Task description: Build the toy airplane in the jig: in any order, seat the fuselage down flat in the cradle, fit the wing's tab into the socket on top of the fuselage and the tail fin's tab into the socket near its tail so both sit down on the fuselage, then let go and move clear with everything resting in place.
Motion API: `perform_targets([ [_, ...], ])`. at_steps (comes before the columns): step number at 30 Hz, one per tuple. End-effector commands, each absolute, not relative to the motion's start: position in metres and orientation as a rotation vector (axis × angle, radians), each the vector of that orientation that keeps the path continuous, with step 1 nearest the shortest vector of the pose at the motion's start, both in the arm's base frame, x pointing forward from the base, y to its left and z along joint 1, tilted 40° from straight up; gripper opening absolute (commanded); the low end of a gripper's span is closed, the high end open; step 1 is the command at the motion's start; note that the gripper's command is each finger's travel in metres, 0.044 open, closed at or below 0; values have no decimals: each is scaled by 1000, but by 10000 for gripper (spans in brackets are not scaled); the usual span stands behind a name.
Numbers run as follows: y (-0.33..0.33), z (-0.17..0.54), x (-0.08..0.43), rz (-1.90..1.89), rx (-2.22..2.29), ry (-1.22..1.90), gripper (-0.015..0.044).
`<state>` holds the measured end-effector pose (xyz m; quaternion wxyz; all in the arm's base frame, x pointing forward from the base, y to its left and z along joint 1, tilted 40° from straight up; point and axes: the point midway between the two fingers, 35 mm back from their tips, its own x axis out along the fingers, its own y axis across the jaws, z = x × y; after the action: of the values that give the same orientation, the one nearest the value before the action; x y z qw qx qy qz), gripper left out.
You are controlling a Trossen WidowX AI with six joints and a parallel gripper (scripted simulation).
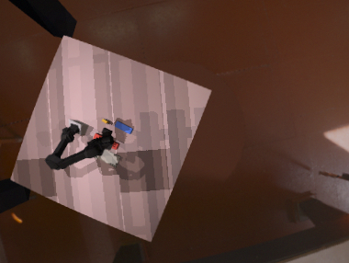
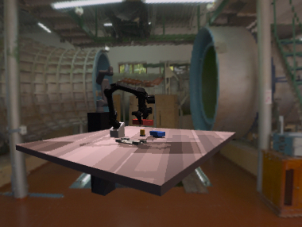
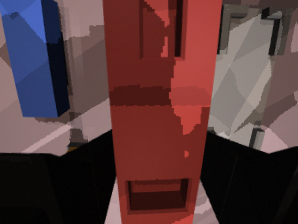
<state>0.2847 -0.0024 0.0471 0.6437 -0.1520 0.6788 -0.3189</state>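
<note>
The red fuselage (image 1: 116, 145) (image 2: 148, 122) (image 3: 150, 150) is held level, well above the table, its two sockets facing up in the wrist view. My gripper (image 2: 141, 119) (image 3: 154, 132) is shut on it, one black finger on each side. The pale grey jig (image 1: 110, 158) (image 2: 128, 141) (image 3: 240, 87) stands on the table, lower than the fuselage and to its right in the wrist view. The blue wing (image 1: 124, 127) (image 2: 157, 134) (image 3: 31, 65) lies on the table to the left in the wrist view. The small yellow tail fin (image 1: 106, 121) (image 2: 142, 132) is near it, out of sight in the wrist view.
The arm's light grey base (image 2: 117, 130) stands on the table (image 1: 138, 92) (image 2: 159, 167), behind and left of the jig in the exterior view. The wing and tail fin lie on the side of the fuselage away from the jig. The table edges are well away from these parts.
</note>
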Motion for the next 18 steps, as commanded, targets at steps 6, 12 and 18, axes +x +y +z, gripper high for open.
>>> perform_targets([
  [6, -27, 57, 285, -706, -349, 1541, 0],
  [12, -45, 63, 282, -698, -352, 1543, 0],
  [18, -64, 69, 279, -692, -356, 1544, 0],
])
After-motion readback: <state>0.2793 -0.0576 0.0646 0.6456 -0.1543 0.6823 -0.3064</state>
